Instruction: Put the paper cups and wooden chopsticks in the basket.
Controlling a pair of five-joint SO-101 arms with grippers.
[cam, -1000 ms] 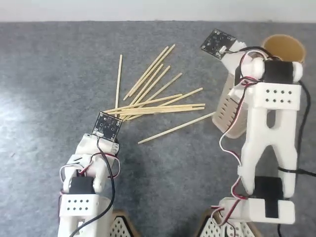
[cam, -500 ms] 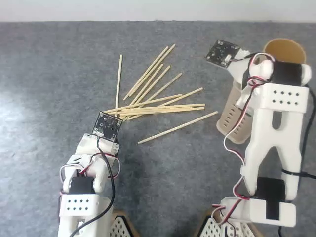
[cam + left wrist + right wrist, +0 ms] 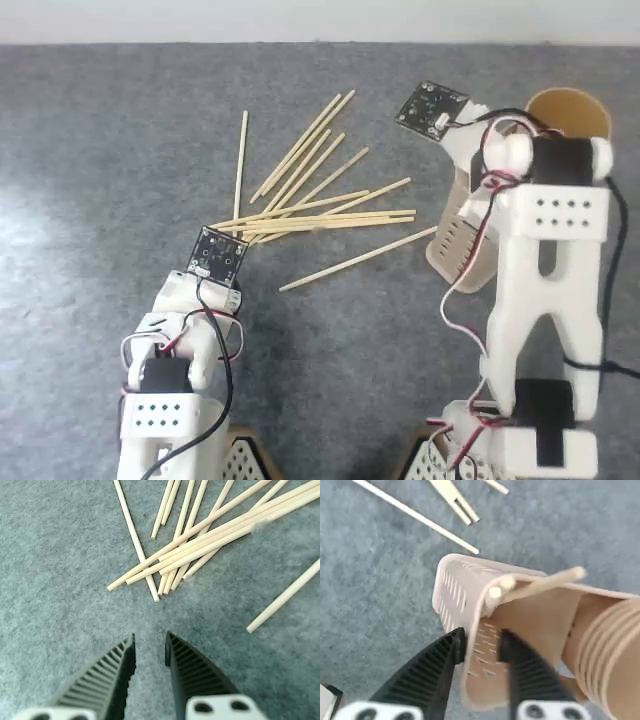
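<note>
The left gripper (image 3: 150, 647) is hovering low over the grey felt mat (image 3: 55, 555) with its jaws standing slightly apart and nothing between them. Just ahead of its tips the wooden chopsticks (image 3: 200, 545) are lying in a loose, crossing fan on the mat, and a lone chopstick (image 3: 285, 595) is lying apart from the pile, running out of the picture. On the other side, the right gripper (image 3: 481, 642) is opening around the slotted wall of the basket (image 3: 455, 587), one jaw on each side of it. Beyond its tips, three chopsticks (image 3: 540, 583) are resting inside the basket, their ends poking over the rim. The ribbed paper cups (image 3: 607, 640) are standing against the basket's far side, cut off by the picture's edge, so whether they are fully inside is hard to make out. In the high view, the right arm is covering most of the basket and cup.
</note>
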